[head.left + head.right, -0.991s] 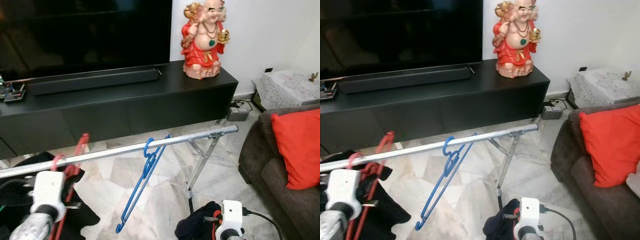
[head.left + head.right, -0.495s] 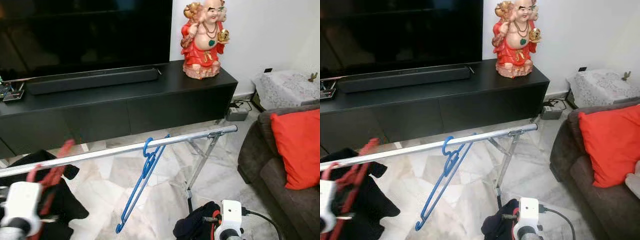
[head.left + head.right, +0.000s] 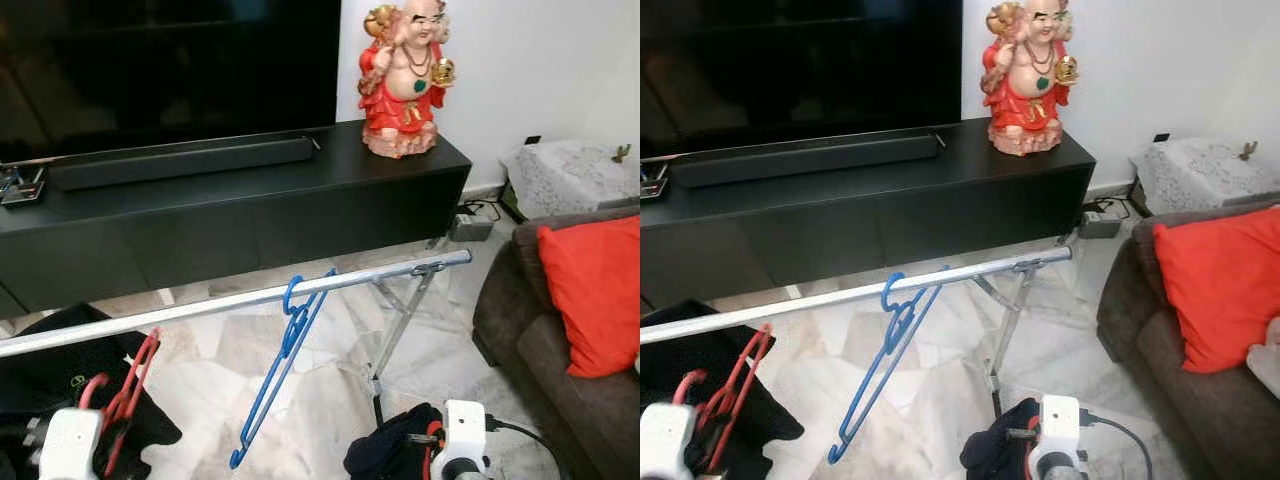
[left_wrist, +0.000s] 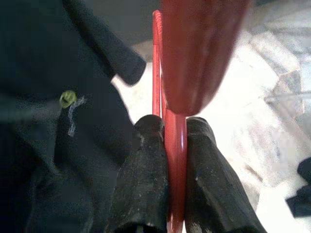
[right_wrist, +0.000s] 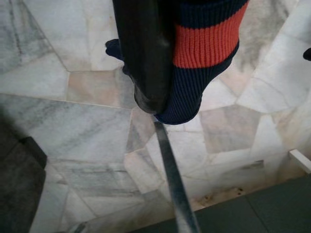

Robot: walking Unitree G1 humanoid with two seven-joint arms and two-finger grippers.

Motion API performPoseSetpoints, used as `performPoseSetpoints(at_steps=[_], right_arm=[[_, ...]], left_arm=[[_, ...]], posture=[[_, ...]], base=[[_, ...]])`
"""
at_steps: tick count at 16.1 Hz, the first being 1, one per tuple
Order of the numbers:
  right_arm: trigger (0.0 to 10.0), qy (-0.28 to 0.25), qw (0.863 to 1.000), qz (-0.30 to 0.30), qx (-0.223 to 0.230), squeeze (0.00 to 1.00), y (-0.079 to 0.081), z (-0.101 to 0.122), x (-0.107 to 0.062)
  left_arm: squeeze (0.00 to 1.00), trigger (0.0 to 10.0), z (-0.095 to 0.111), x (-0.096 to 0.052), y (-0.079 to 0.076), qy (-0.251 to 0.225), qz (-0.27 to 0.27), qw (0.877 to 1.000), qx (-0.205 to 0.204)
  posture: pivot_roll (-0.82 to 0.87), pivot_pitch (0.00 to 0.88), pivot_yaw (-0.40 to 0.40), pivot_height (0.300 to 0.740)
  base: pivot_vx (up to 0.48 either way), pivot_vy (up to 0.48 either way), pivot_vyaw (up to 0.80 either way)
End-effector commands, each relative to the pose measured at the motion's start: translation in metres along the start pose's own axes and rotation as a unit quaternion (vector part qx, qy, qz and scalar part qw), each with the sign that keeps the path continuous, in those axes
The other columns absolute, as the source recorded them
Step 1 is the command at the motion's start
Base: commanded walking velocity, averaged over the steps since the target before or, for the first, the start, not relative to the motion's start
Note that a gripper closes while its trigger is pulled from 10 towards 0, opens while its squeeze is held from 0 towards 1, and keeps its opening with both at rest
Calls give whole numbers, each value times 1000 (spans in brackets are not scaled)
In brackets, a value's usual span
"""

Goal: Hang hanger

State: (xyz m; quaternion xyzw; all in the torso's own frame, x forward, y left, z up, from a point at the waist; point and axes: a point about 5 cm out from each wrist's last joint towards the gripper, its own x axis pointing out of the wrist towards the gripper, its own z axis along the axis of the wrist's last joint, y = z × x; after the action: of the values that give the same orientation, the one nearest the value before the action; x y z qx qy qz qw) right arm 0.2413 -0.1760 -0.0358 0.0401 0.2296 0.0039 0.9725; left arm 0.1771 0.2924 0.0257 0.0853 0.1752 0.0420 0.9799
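The left arm is bent low at the robot's left side, its white wrist housing near the lower edge of the head views, and the left tool (image 4: 175, 145) has its two black fingers (image 4: 143, 179) pressed together on a bar of the red hanger (image 3: 125, 395). That hanger stands up from the tool below the metal rail (image 3: 230, 300), its hook not on the rail, in front of a heap of black clothing (image 3: 60, 365) on the marble floor (image 3: 330, 385). A blue hanger (image 3: 280, 375) hangs by its hook from the rail near its middle, tilted with its lower end toward the robot's left. The right arm hangs low at the right side, and the right tool (image 5: 165, 92) holds a navy garment with a red stripe (image 5: 204, 53) against its black finger; whether the fingers are fully together cannot be told. Behind the rail stands a long black TV cabinet (image 3: 250, 215) with a soundbar (image 3: 180, 160) and a red figurine (image 3: 405, 75) on it. A brown sofa (image 3: 520, 350) with a red cushion (image 3: 590, 295) sits to the right.
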Motion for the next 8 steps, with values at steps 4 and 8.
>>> performPoseSetpoints(at_steps=[4, 8], right_arm=[[10000, 9, 1000, 1, 3, 0, 4, -3, 0], [10000, 7, 1000, -2, 0, 0, 3, -1, 1]], left_arm=[[0, 10000, -47, -1, -8, 104, 0, 995, 6], [0, 10000, -73, 13, -21, 192, 11, 981, -21]], posture=[[75, 51, 5, 740], [59, 49, 8, 740]], base=[[0, 0, 0], [0, 0, 0]])
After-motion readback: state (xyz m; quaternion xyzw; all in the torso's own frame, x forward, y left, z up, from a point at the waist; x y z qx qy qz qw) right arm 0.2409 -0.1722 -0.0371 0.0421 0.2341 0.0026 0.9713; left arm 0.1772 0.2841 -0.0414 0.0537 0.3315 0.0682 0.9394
